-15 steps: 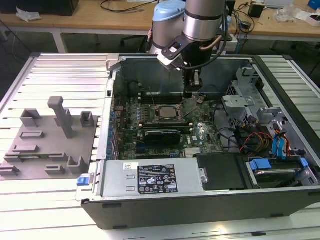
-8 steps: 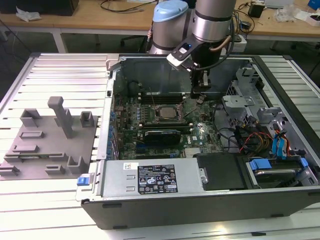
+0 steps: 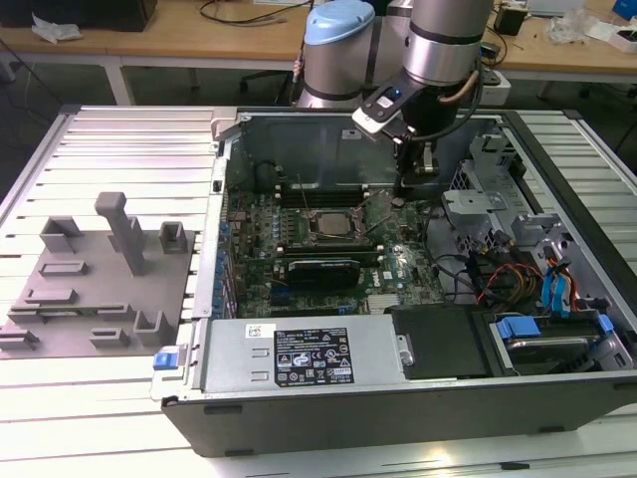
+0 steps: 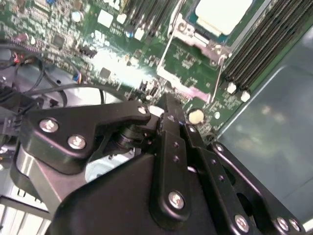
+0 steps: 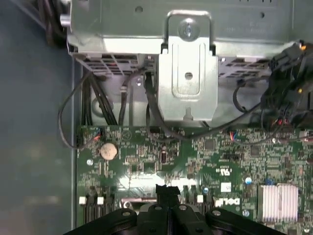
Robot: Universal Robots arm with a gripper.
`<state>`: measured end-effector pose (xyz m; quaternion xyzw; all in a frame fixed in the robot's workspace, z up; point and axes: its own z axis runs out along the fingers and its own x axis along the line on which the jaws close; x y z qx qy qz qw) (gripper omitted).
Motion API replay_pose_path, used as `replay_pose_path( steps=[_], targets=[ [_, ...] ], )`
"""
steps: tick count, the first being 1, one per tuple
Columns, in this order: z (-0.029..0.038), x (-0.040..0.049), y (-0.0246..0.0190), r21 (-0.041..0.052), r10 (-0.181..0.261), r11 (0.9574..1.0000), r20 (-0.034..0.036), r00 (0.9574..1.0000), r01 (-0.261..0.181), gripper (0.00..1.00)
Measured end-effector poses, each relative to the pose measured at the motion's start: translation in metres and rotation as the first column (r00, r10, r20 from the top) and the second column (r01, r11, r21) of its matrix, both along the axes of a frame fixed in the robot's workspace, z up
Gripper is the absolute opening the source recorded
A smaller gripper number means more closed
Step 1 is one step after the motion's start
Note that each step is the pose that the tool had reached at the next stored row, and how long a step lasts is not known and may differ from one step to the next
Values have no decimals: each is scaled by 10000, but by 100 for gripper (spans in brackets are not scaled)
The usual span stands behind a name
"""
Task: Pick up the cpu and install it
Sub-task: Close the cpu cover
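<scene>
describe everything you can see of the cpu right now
The cpu is a flat square chip with a silvery-white metal top and a thin darker rim. It lies flat in its socket on the green motherboard, with a metal frame and a wire lever along one side and dark memory slots beside it. The picture's edge cuts off part of it. The claw is off to one side, not touching it.

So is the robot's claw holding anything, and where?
Nothing. The gripper has its jaws shut together, empty; the cpu lies in its socket.
</scene>
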<state>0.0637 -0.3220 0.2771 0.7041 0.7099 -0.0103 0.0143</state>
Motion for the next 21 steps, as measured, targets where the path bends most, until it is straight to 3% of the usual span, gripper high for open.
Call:
replay_pose_path(
  steps=[3,11,13,21],
  targets=[
    [-4,1,-2,0,0,10000,0,10000,0,11],
    [-138,75,11,3,-1,10000,0,10000,1,11],
    [-194,75,55,9,0,10000,0,10000,0,11],
    [-271,75,142,36,1,10000,-1,10000,-1,11]
  ],
)
